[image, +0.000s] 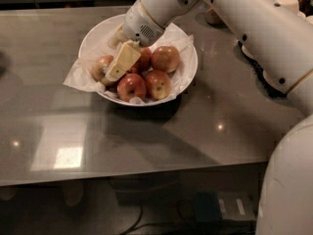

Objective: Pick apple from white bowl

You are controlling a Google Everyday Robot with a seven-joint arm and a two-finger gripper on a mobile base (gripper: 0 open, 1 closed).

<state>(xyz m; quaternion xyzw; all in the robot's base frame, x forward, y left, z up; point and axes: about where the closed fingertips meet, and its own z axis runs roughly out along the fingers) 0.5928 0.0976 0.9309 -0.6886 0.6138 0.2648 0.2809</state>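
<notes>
The white bowl (187, 77), lined with crinkled white paper, sits on the grey table and holds several apples. The dull russet apple (99, 65) lies at the bowl's left side, partly hidden behind my gripper. My gripper (114, 73) reaches down into the bowl from the upper right, and its cream tip lies over the right side of that apple. Brighter red apples lie to the right: two at the front (131, 86) (158, 84) and two behind them (165, 58).
My white arm (234, 13) crosses the upper right of the view over the table (146, 136). A brown-filled container (213, 16) and pale stacked bowls (287, 4) stand at the back right. The table's front edge runs along the lower part of the view.
</notes>
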